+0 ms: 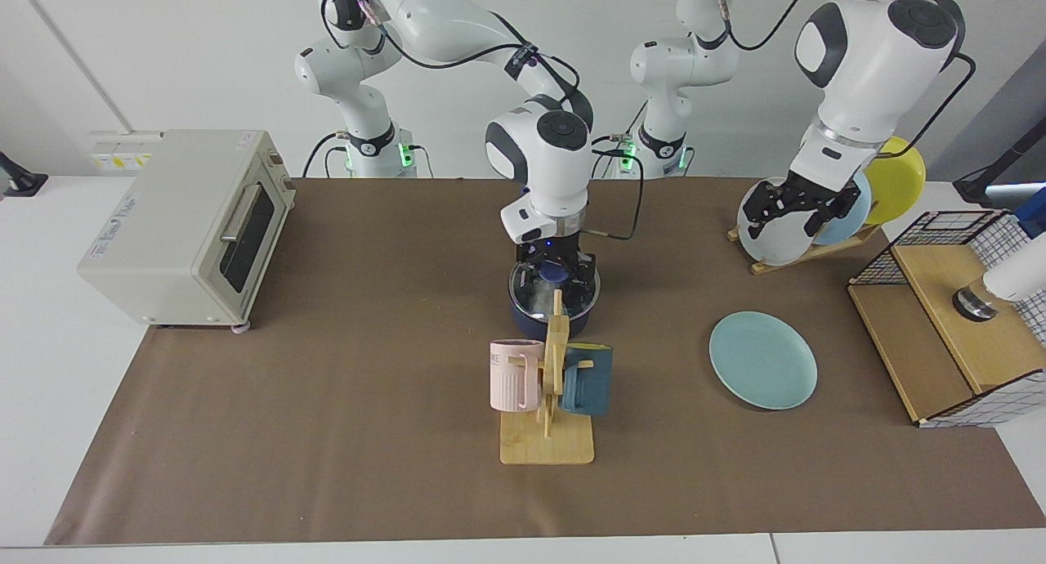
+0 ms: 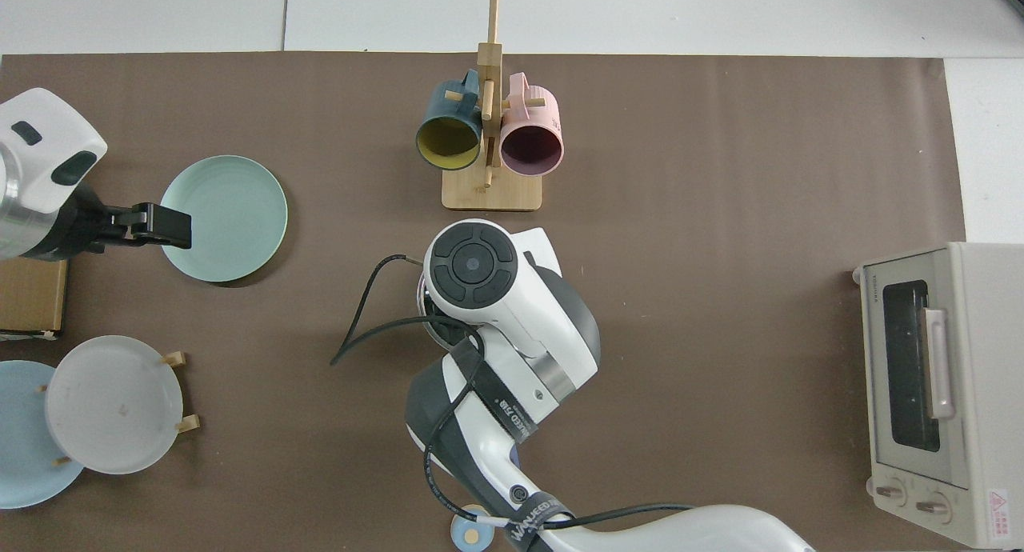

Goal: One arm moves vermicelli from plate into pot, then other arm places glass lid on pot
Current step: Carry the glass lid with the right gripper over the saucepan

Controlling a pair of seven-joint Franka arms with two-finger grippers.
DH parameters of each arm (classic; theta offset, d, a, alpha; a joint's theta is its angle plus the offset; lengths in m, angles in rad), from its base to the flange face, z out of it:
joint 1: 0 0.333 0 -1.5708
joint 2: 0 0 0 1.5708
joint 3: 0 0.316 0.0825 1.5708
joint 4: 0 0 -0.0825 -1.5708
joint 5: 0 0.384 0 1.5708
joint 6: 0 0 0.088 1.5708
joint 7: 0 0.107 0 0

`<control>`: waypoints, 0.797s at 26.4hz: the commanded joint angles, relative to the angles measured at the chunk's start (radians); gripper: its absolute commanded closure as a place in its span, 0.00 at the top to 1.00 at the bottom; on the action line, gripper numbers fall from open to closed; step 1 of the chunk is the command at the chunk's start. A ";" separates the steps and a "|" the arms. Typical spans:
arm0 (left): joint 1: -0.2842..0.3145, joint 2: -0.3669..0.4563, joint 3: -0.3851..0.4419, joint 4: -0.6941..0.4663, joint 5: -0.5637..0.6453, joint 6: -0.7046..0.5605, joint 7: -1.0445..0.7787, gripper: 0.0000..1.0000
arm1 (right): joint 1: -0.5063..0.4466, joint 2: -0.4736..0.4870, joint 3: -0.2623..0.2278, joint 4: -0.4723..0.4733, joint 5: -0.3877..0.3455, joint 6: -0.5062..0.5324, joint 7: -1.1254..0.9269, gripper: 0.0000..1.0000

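Lid point(image 1: 555, 288) placement is the step I am working on: my right tool point(image 1: 556, 271) is pinching the blue knob from above, and the glass disc is sitting on or just over the rim of the pot point(image 1: 549, 315) at mid-tabletop point(image 1: 327, 433). I am judging it nearly seated, though I cannot tell whether the metal rim is touching all the way round, since the mug rack point(image 1: 549, 400) is hiding the pot's near edge in the facing view and my own wrist is covering the pot from above.

Pale strands of vermicelli point(image 1: 536, 296) are showing through the glass, so the food is in the pot and the plate point(image 1: 763, 360) is lying bare, well apart.

To do this well, I am keeping the lid level and centred, lowering slowly until it stops, and only then spreading the fingers. I am planning to lift straight up afterwards, so the fingers do not drag the knob sideways and tip the lid off. I am also minding the rack just beside the pot on the near side.

My left arm is waiting, its tool point(image 1: 797, 207) spread and empty, hanging in front of the upright plates point(image 1: 772, 237) in the facing view.
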 commanded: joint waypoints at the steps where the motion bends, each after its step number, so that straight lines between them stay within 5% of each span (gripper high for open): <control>1: 0.004 -0.020 0.000 -0.010 -0.007 -0.011 0.012 1.00 | 0.004 -0.021 0.001 -0.034 -0.020 0.018 0.045 0.02; 21: 0.004 -0.021 0.000 -0.010 -0.007 -0.011 0.012 1.00 | 0.021 -0.014 0.001 -0.042 -0.073 0.039 0.136 0.05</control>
